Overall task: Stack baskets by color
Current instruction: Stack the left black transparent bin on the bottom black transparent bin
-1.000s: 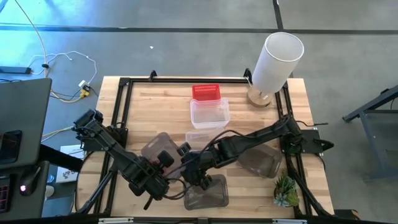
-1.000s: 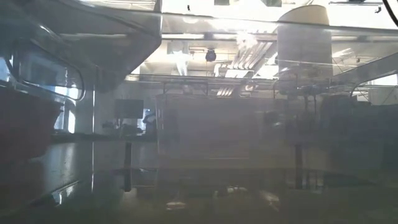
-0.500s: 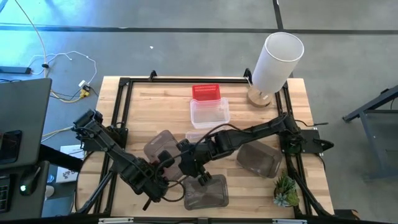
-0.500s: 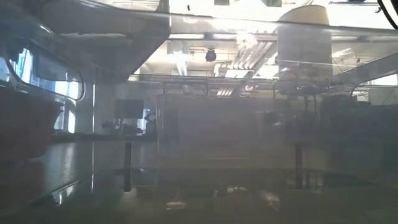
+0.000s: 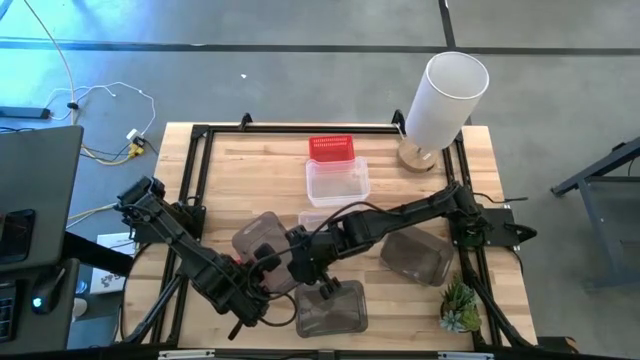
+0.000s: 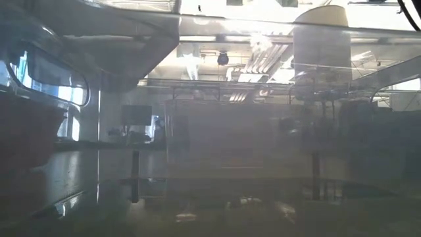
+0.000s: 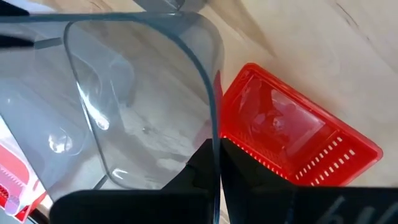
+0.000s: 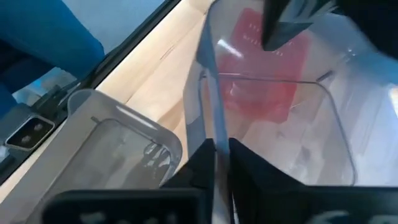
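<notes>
Both grippers hold one smoky grey basket above the table's near left part. My left gripper is shut on one of its walls. My right gripper is closing on the adjoining wall's rim. A red basket lies on the wood under the held one. A second grey basket sits at the near edge and a third at the right. A clear basket and another red basket stand toward the far side. My left gripper pinches the grey basket's side wall at its rim between its two fingers, one inside and one outside, coming steeply from above. The basket is off the table and tilted. My right gripper pinches the adjoining wall's rim, one finger inside and one outside, slanting down from the table's right. The basket hangs between the two grippers.
A tall white cylinder stands at the far right corner and a small green plant at the near right. Another clear basket lies under the right arm. A black frame edges the table.
My right gripper has barely moved, closing at the rim of the held basket and turning its wrist a little. The left gripper and its basket have stayed about where they were.
</notes>
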Action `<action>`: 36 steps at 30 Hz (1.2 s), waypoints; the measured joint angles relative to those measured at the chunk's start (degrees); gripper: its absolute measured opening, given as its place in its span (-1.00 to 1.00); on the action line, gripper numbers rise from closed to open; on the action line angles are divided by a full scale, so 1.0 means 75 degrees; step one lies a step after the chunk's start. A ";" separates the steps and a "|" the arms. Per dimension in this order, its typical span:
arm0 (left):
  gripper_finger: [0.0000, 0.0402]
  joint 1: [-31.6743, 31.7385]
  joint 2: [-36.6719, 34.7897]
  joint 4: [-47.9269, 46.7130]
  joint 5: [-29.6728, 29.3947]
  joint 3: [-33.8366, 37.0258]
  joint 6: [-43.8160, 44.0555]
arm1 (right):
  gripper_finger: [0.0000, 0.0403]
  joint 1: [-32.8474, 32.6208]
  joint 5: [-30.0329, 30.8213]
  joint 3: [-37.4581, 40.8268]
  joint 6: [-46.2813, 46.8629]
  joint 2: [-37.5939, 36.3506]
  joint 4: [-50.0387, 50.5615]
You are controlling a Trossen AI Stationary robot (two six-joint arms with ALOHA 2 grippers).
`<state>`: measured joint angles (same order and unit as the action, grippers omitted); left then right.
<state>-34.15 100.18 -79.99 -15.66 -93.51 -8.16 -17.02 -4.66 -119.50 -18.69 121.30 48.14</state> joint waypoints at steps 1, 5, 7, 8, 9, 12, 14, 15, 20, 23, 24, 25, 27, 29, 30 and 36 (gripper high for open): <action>-1.00 0.0003 0.0000 0.0000 -0.0005 0.0003 0.0023 | -0.96 0.0000 -0.0010 0.0000 -0.0034 0.0000 0.0029; -0.97 0.0000 0.0002 0.0017 -0.0016 0.0003 0.0128 | -0.96 -0.0003 0.0071 0.0000 0.0063 0.0000 0.0032; -0.93 0.0001 0.0000 0.0027 -0.0029 0.0003 0.0137 | -0.99 -0.0009 0.0071 0.0000 0.0055 0.0000 0.0069; -0.90 0.0002 0.0000 0.0043 -0.0038 0.0003 0.0142 | -0.98 -0.0009 0.0090 0.0000 0.0062 0.0000 0.0075; -0.87 0.0001 0.0000 0.0047 -0.0037 0.0003 0.0143 | -0.98 -0.0010 0.0124 0.0000 0.0082 0.0000 0.0076; -0.75 0.0000 0.0000 0.0047 -0.0029 0.0003 0.0296 | -0.99 -0.0015 0.0147 0.0000 0.0096 0.0000 0.0076; -0.66 0.0000 0.0000 0.0061 -0.0023 0.0003 0.0477 | -1.00 -0.0039 0.0171 0.0000 0.0161 0.0000 0.0086; -0.60 0.0000 0.0000 0.0064 -0.0020 0.0003 0.0572 | -1.00 -0.0057 0.0200 0.0000 0.0218 0.0000 0.0105; -0.37 0.0000 0.0000 0.0081 -0.0061 0.0003 0.0845 | -1.00 -0.0193 0.0671 0.0000 0.0309 0.0000 0.0353; -0.29 -0.0006 0.0003 0.0057 -0.0068 -0.0112 0.0868 | -1.00 -0.0285 0.0764 0.0000 0.0317 0.0000 0.0385; -0.28 -0.0017 0.0003 0.0061 -0.0035 -0.0219 0.0868 | -1.00 -0.0318 0.0801 0.0000 0.0316 -0.0003 0.0393; -0.27 -0.0020 -0.0003 0.0059 0.0070 -0.0334 0.0868 | -1.00 -0.0353 0.0844 0.0000 0.0319 -0.0024 0.0407; -0.28 -0.0020 -0.0006 0.0062 0.0230 -0.0517 0.0875 | -1.00 -0.0412 0.0904 -0.0002 0.0354 -0.0088 0.0414; -0.30 -0.0017 -0.0006 0.0060 0.0260 -0.0646 0.0871 | -1.00 -0.0476 0.1041 -0.0003 0.0441 -0.0166 0.0447; -0.31 -0.0014 -0.0006 0.0059 0.0234 -0.0693 0.0867 | -1.00 -0.0501 0.1077 -0.0003 0.0473 -0.0194 0.0477; -0.37 -0.0020 -0.0001 0.0022 -0.0174 -0.0930 0.0868 | -1.00 -0.0619 0.0708 -0.0012 0.0602 -0.0245 0.0665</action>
<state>-34.30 100.18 -79.82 -16.97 -100.49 -1.65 -21.66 0.66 -119.59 -14.17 119.46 53.13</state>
